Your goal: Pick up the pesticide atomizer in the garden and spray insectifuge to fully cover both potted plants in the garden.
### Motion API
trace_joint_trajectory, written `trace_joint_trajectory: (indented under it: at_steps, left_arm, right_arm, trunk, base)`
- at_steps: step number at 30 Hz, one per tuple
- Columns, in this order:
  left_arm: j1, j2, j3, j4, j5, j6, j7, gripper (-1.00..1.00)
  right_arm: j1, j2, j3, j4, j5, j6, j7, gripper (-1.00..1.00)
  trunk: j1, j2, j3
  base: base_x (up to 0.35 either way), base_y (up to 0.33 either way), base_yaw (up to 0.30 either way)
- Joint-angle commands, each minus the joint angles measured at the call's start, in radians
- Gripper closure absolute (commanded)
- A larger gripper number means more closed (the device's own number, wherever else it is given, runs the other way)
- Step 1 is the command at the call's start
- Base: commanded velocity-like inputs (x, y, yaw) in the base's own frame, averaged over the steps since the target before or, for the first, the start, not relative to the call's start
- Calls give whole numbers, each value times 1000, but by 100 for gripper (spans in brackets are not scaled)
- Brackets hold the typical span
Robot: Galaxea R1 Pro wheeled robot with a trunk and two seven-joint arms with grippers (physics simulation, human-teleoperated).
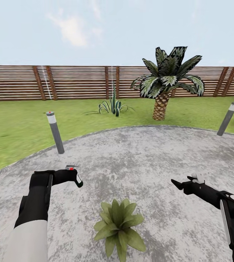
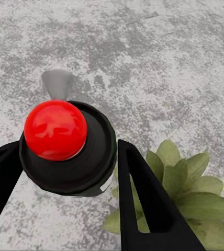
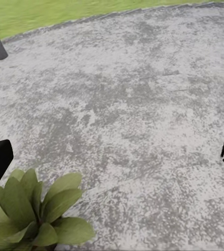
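red-topped pesticide atomizer (image 2: pixel 67 149) is sitting clamped in the left gripper (image 1: pixel 71 177), nozzle aiming over the bare paving; right gripper (image 1: pixel 184 185) jaws are gaping wide, holding nothing.

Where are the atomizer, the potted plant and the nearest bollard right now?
pesticide atomizer (image 2: pixel 55 129), left wrist view, red button top.
potted plant (image 1: pixel 119 223), head view, rosette centre.
bollard (image 1: pixel 55 133), head view, grey shaft.

We're outdoors in a garden: grey paving (image 1: pixel 149 156) underfoot, lawn (image 1: pixel 18 127) curving round it, a slatted wooden fence (image 1: pixel 77 82) across the back, a palm (image 1: pixel 166 82) and agave (image 1: pixel 112 105) ahead of the grippers, bollards (image 1: pixel 55 131) at the paving's edge.
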Motion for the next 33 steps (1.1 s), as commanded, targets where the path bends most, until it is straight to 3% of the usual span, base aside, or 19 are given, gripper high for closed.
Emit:
trace_joint_trajectory:
  at_steps: [1,8,33]
  left_arm:
    - [-1,-1,3,-1,-9,3,-10,100]
    - [-1,-1,3,-1,-9,3,-10,100]
    - [-1,2,5,-1,-9,3,-10,100]
  right_arm:
    - [-1,0,-1,-1,9,2,9,-100]
    - [-1,0,-1,-1,10,3,10,-100]
    - [-1,0,-3,-2,8,0,10,-100]
  trunk:
    - [0,0,-1]
    - [0,0,0]
    - [0,0,3]
  base:
    - [180,0,-24]
    - [131,0,-19]
    - [3,0,-26]
